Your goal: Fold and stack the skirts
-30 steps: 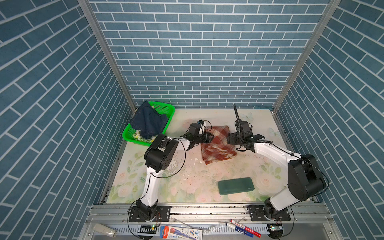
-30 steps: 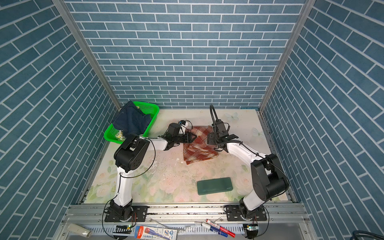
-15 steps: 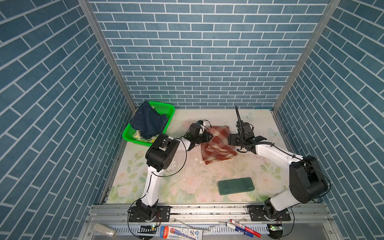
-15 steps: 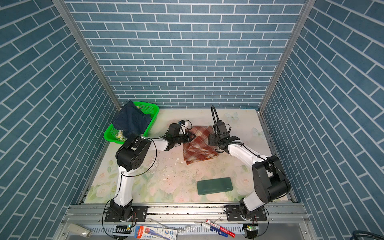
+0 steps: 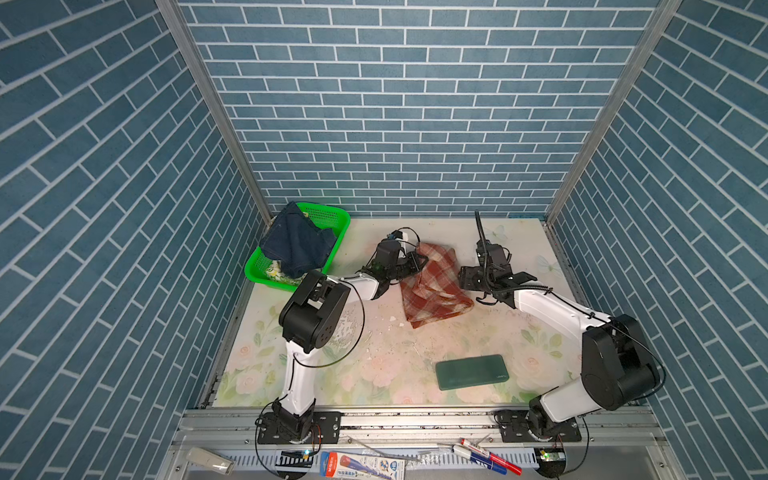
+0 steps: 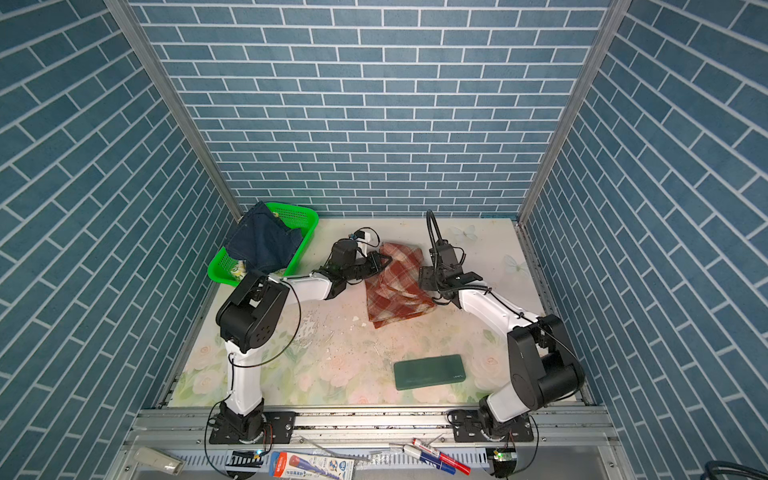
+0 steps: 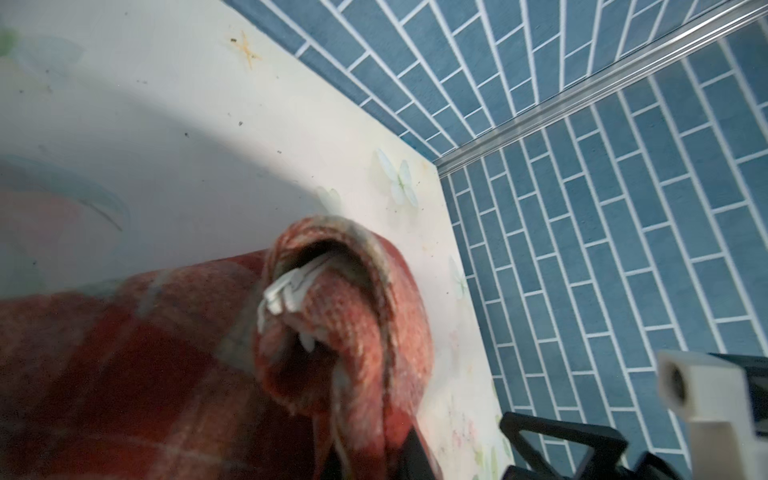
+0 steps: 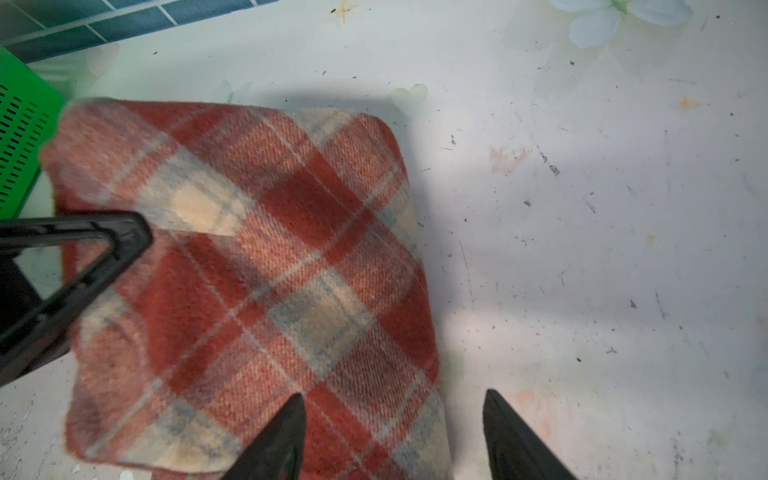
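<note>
Your left gripper point(image 5: 417, 262) pinches left edge of plaid skirt point(image 5: 436, 291), earlier agape; right gripper point(image 8: 392, 395) spread, empty; tabletop point(image 5: 395, 336) open in front.

A second ago the left gripper point(image 5: 417, 262) stood with its jaws wide apart at the far left edge of the plaid skirt point(image 5: 436, 291) — now they have closed on that edge. The cloth caught there has bunched up — in the left wrist view it rises as a rolled, puckered fold.
</note>
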